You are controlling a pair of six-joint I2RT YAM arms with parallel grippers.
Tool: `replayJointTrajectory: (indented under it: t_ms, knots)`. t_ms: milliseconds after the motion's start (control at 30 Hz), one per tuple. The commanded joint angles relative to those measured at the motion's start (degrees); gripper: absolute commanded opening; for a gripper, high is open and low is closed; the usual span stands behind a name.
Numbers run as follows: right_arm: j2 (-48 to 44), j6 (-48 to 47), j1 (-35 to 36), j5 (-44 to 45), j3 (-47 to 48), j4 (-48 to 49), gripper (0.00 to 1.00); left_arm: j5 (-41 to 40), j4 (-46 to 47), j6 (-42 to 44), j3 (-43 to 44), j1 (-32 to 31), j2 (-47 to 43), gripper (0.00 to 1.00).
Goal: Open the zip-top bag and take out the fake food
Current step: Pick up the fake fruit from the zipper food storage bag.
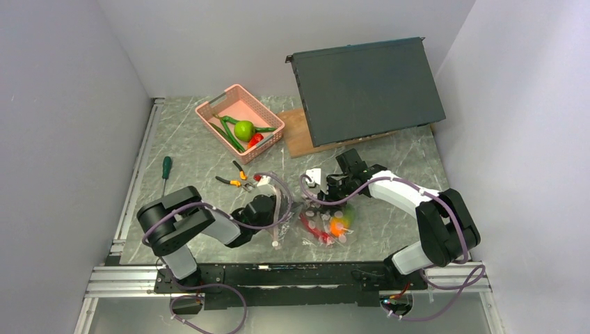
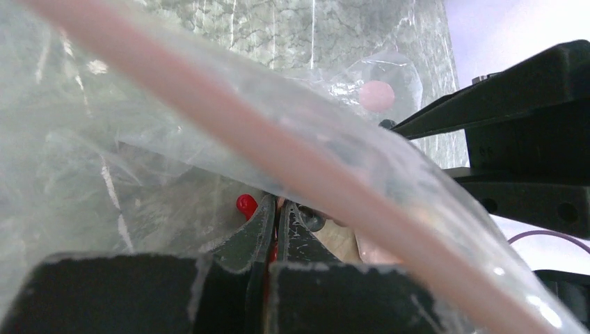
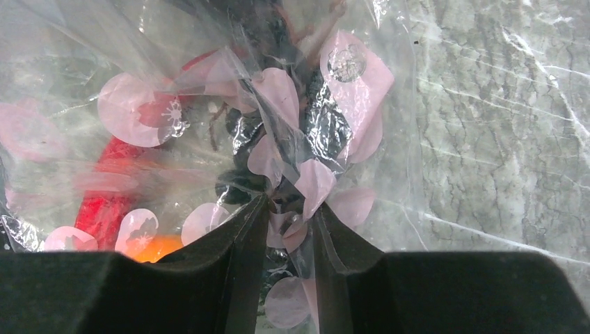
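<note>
The zip-top bag (image 1: 321,221) lies on the marble-patterned worktop (image 1: 188,149) between the two arms. An orange-green mango (image 1: 339,224) and a dark piece (image 3: 240,149) are inside it. The left gripper (image 2: 277,207) has its jaws pressed together on the bag's film, just under the pink zip strip (image 2: 209,118). The right gripper (image 3: 289,209) has a bunched fold of film between narrowly parted jaws. The bag's pale pink spots (image 3: 129,108) carry small prints too blurred to read. A green apple (image 1: 243,129) sits in the pink basket (image 1: 209,111).
</note>
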Motion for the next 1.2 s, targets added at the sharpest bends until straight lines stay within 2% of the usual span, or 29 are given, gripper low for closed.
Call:
replayJointTrajectory:
  t_ms: [0, 300, 467, 600, 1167]
  knots:
    - [-0.23, 1.00, -0.18, 1.82, 0.63, 1.04, 0.33, -2.50, 0.66, 2.88, -1.32, 0.07, -3.58, 0.00]
    - [0.24, 3.06, -1.05, 4.56, 0.57, 2.84, 0.35, -3.40, -3.23, 5.29, -3.50, -0.59, -9.74, 0.00]
    - [0.95, 3.81, -1.16, 5.04, 1.02, 2.84, 0.13, -3.63, -4.69, 6.37, -4.41, -0.76, -12.87, 0.00]
    - [1.03, 4.02, -1.34, 5.30, 1.05, 2.90, 0.00, -3.77, -5.63, 6.95, -5.36, -0.81, -15.01, 0.00]
    - [0.82, 4.45, -1.92, 6.29, 0.85, 3.51, 0.00, -5.27, -10.09, 8.25, -9.75, -0.81, -25.33, 0.00]
